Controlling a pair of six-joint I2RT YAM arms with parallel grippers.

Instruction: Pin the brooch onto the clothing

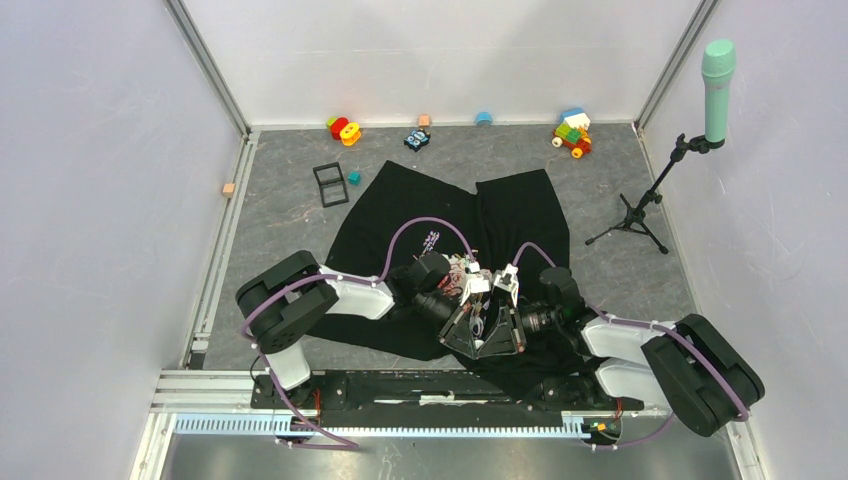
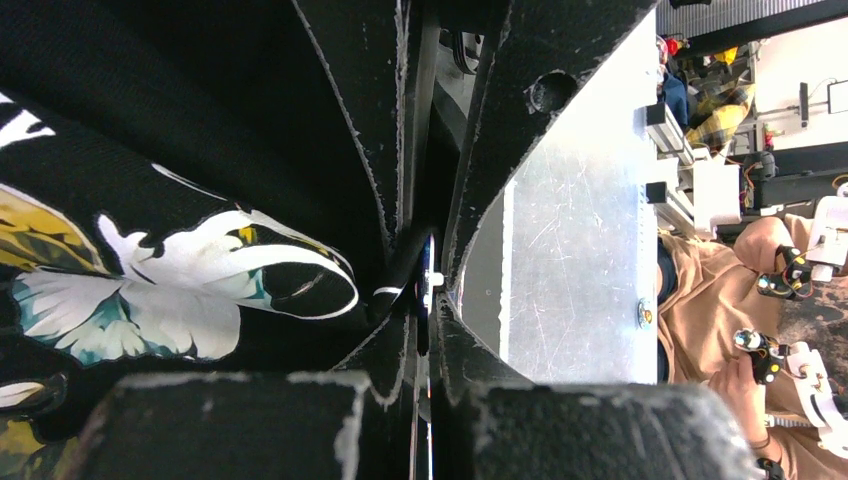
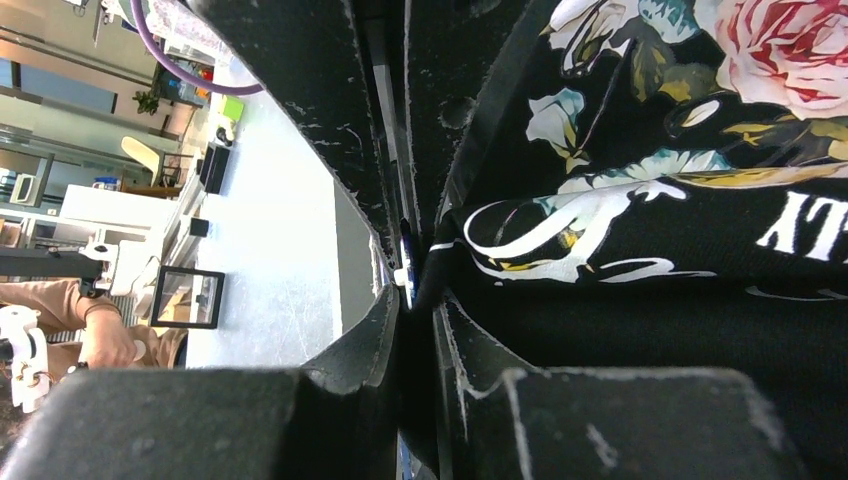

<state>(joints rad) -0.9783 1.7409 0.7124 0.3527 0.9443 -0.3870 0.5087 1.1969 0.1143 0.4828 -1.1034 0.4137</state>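
While edge-on between fingers (image 3: 350, 150), brooch (image 3: 404, 248) vertical.

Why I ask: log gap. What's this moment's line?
left gripper: shut on brooch | right gripper: shut on T-shirt | stage: pinning, unconfirmed

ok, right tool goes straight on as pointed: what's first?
The shirt: a fold bunches at the tips of the right tool, while the left pinches a blue sliver, probably the brooch. Depth beyond is unclear.
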